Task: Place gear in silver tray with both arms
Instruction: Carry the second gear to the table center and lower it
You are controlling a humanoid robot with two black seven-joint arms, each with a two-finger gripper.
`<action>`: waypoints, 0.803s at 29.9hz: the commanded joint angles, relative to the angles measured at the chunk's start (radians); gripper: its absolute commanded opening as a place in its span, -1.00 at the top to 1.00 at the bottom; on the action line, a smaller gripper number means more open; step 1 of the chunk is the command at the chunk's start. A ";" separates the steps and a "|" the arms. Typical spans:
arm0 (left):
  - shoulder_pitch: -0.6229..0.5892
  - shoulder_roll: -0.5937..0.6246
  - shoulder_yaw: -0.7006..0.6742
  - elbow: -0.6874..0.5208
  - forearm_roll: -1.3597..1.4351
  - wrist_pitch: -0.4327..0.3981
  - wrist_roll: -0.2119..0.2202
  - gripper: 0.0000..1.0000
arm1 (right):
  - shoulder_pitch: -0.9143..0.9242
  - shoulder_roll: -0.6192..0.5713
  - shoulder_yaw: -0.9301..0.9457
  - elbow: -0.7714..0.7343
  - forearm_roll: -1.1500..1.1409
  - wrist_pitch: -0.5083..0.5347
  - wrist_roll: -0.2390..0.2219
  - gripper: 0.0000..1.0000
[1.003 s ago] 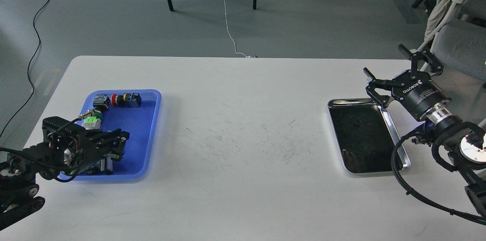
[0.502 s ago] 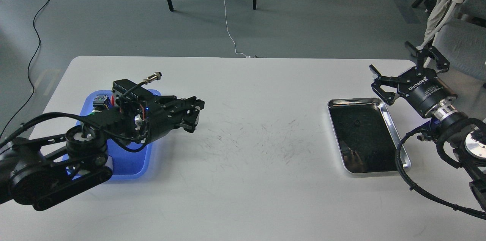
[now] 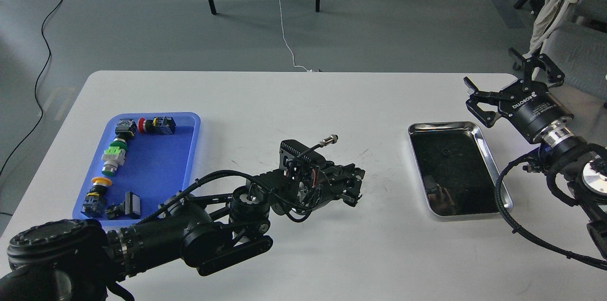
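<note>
Left gripper [image 3: 354, 190] fingers' state unclear, right gripper [image 3: 514, 84] fingers spread; gear could drop before silver tray [image 3: 493, 168] at 3 o'clock.

Even, bright overhead light fills the scene, sharp throughout. The white desk [image 3: 303, 116] shows only soft, faint shadows under the arms. The silver tray [image 3: 493, 168] gleams along its rim, its dark bottom mirroring dimly. No blur or edge distortion is noticeable.
</note>
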 commanded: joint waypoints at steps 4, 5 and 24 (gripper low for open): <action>0.020 -0.002 0.034 0.017 -0.001 0.012 0.007 0.88 | 0.001 0.000 0.000 0.001 0.000 -0.001 0.000 -0.94; 0.023 -0.002 0.044 0.017 -0.003 0.025 0.007 0.87 | 0.001 0.000 0.000 0.001 0.000 -0.001 0.000 -0.94; 0.046 -0.002 0.051 -0.008 -0.023 0.174 0.002 -0.95 | 0.008 0.011 -0.020 0.009 -0.003 0.003 0.000 -0.96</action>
